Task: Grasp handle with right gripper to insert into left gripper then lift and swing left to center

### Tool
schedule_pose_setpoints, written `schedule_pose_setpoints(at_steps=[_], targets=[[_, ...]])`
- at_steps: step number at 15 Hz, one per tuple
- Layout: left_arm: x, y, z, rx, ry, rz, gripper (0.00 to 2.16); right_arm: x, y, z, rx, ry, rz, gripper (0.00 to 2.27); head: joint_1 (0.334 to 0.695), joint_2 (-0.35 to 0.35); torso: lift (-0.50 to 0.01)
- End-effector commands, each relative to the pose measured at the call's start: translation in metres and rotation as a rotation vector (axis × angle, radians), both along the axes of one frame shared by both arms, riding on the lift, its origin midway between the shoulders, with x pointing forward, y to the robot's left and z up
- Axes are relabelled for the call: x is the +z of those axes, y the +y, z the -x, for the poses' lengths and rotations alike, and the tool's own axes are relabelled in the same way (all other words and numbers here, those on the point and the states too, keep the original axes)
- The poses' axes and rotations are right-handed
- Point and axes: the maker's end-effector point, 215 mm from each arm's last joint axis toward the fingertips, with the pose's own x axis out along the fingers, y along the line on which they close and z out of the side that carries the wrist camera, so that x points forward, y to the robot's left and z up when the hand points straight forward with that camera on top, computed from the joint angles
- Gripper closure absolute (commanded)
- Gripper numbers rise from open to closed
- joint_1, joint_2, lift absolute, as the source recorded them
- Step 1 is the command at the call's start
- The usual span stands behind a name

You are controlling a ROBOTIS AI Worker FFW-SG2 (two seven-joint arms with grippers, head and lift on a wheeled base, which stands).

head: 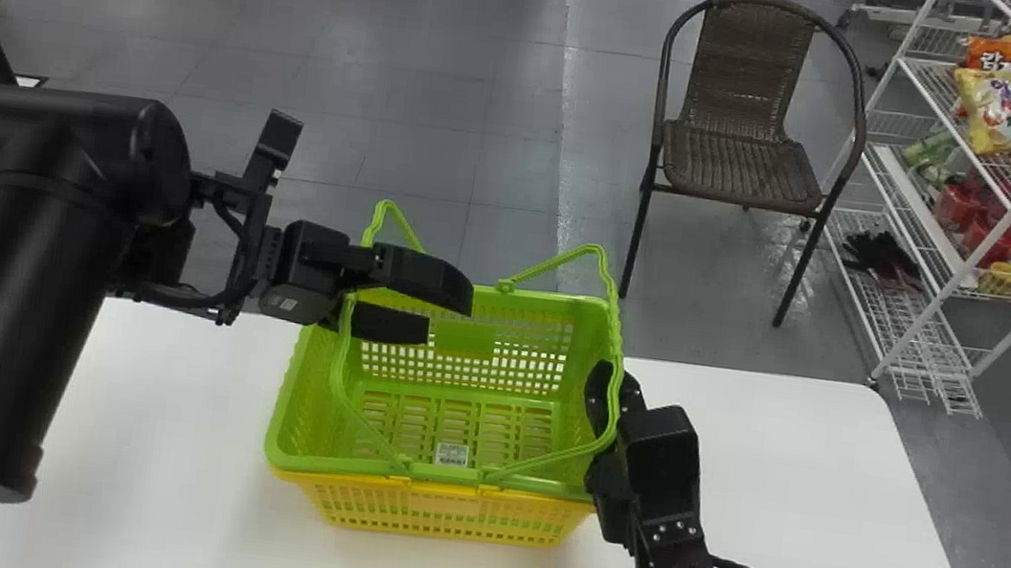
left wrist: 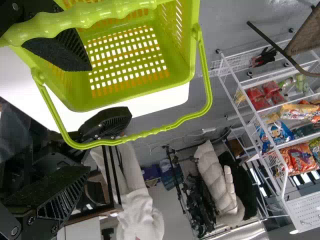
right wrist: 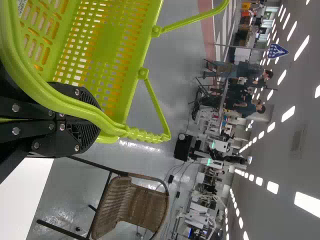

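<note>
The right gripper (head: 617, 375) looks clamped on the right handle (head: 613, 326); the left gripper (head: 446, 313) is spread wide, the left handle (left wrist: 80, 16) crossing it near one finger. The green basket (head: 348, 467) sits between the two grippers. Bringing the right handle over, the left handle could block the left gripper or snag on its finger. If just one handle is caught, lifting would likely tip the basket; nested tightly, the yellow basket (head: 438, 515) beneath might come up too. Count: two grippers, two green handles, two baskets, one tabletop (head: 784, 453), one chair (head: 738, 158).
</note>
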Motion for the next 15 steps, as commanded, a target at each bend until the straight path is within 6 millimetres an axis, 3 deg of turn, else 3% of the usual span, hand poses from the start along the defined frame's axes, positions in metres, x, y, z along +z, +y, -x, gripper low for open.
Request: schedule_pose_setpoints(at_steps=[1, 12, 15], targets=[[0.003, -0.005, -0.001, -0.008, -0.006, -0.001, 0.11, 0.004, 0.007, -0.001, 0.007, -0.001, -0.002, 1.95, 0.695, -0.006, 0.000], [0.002, -0.017, 0.003, -0.042, -0.008, -0.057, 0.11, 0.009, 0.036, -0.003, 0.040, 0.003, 0.014, 1.95, 0.695, 0.009, 0.000], [0.009, -0.020, 0.001, -0.046, -0.017, -0.054, 0.11, 0.011, 0.043, -0.004, 0.047, 0.002, 0.017, 1.95, 0.695, 0.014, 0.000]])
